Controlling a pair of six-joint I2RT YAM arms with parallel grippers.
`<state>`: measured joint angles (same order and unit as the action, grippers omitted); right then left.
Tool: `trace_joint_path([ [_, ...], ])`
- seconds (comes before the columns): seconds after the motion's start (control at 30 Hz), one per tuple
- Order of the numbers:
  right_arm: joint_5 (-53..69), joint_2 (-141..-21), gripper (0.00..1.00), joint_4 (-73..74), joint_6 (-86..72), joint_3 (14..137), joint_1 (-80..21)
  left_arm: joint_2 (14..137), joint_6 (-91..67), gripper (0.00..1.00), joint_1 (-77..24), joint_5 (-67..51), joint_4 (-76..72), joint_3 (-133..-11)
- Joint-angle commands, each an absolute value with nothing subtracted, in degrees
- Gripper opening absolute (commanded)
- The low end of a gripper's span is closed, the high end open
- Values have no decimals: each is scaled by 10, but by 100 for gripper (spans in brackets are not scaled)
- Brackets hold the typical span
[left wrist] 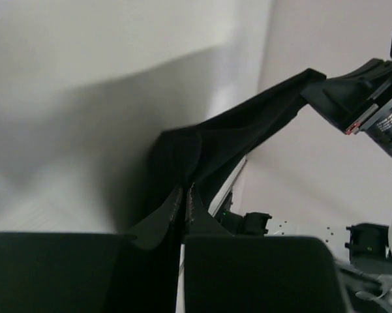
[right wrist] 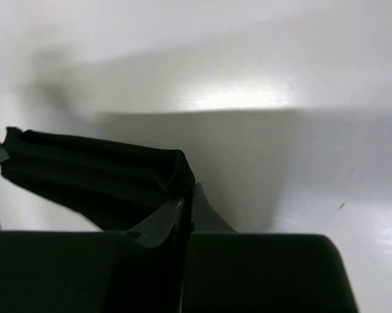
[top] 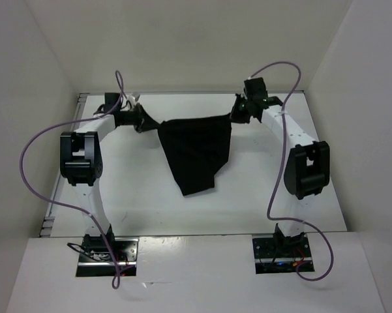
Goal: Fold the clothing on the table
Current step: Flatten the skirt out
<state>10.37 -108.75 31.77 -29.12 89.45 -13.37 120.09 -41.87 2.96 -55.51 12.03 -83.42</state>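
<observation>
Its corners are hidden inside closed jaws: left end effector [top: 145,122] and right end effector [top: 237,112] clamp the soft, matte black clothing [top: 196,153].

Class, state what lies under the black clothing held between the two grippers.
Only white table shows around the clothing; the patch directly beneath it is covered, unseen.

Plain white upright walls [top: 182,45] enclose the scene on three sides, brightly lit, with soft grey shadows.
</observation>
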Motion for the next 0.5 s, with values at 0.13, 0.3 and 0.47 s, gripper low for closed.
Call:
trace_joint_path([
  [0.13,94,-1000,0,351,-196,1039,-104,1135,-454,0,27,-643,67,-1054],
  [0.3,120,-982,0,359,-165,1138,-104,1154,-462,0,27,-677,91,-1221],
  [0.47,140,-933,0,351,-142,1133,-104,1132,-364,0,27,-693,181,-1256],
])
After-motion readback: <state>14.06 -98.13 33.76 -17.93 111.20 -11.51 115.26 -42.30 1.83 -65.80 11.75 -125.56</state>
